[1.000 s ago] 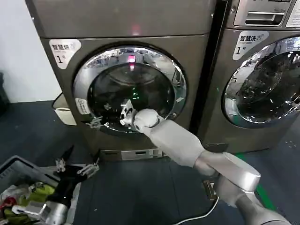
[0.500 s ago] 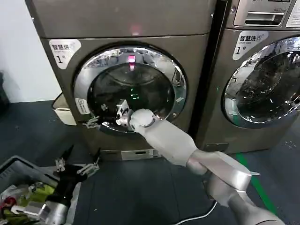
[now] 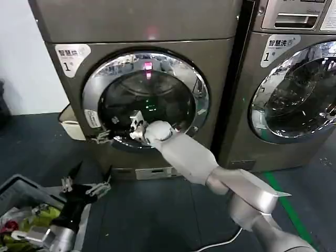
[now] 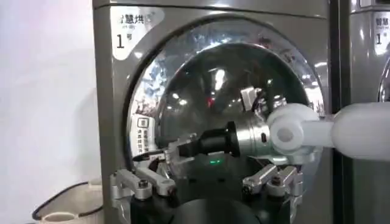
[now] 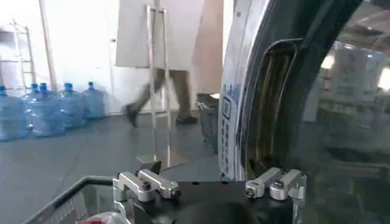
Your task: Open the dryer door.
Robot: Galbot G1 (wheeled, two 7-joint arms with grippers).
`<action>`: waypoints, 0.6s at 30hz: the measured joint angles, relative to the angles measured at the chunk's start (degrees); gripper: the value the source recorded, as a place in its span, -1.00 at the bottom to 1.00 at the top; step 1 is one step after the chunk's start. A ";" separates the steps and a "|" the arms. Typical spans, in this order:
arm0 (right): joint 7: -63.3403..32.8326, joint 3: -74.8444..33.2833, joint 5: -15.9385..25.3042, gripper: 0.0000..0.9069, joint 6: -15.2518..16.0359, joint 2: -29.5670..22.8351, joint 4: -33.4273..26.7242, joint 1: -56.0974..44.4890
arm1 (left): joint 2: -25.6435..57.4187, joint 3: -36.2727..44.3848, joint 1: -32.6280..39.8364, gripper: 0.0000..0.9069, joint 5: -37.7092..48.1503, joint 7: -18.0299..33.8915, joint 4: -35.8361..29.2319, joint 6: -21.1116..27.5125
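Note:
The dryer door is a round porthole with a chrome ring and dark glass, set in the bronze-grey machine on the left, and it looks flush with the front. My right gripper is open at the door's lower left edge, its arm stretched across the glass. In the left wrist view the right gripper sits against the chrome ring of the door. From the right wrist, the door's rim runs down between the spread fingers of the right gripper. My left gripper hangs open low at the left, also seen as the left gripper.
A second machine with a similar chrome door stands to the right. A basket of laundry sits on the floor under the left arm. A cream tub stands beside the dryer. A white cable lies on the dark floor.
Over the last second the right arm has shifted left across the door, carrying its gripper towards the door's left rim. The left arm has barely moved.

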State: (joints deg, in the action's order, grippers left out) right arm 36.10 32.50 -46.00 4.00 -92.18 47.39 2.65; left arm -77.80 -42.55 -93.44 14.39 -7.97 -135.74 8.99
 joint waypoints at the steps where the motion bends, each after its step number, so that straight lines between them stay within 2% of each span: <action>1: 0.26 0.03 0.00 1.00 0.09 0.01 0.16 -0.02 | 0.13 -0.28 -0.06 1.00 0.07 0.01 0.04 -0.02; 10: 2.42 -0.03 -0.09 1.00 0.45 1.52 1.51 -0.37 | 0.64 -1.86 -0.19 1.00 0.71 -0.06 0.57 -0.36; 18: 5.41 1.53 -1.79 1.00 2.03 4.77 5.75 -0.90 | 1.41 -4.86 0.68 1.00 4.46 0.16 1.68 0.43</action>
State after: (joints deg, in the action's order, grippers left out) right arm 41.51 34.04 -47.78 6.03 -87.41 53.14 1.75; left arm -76.39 -47.41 -92.76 18.84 -7.81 -134.06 9.42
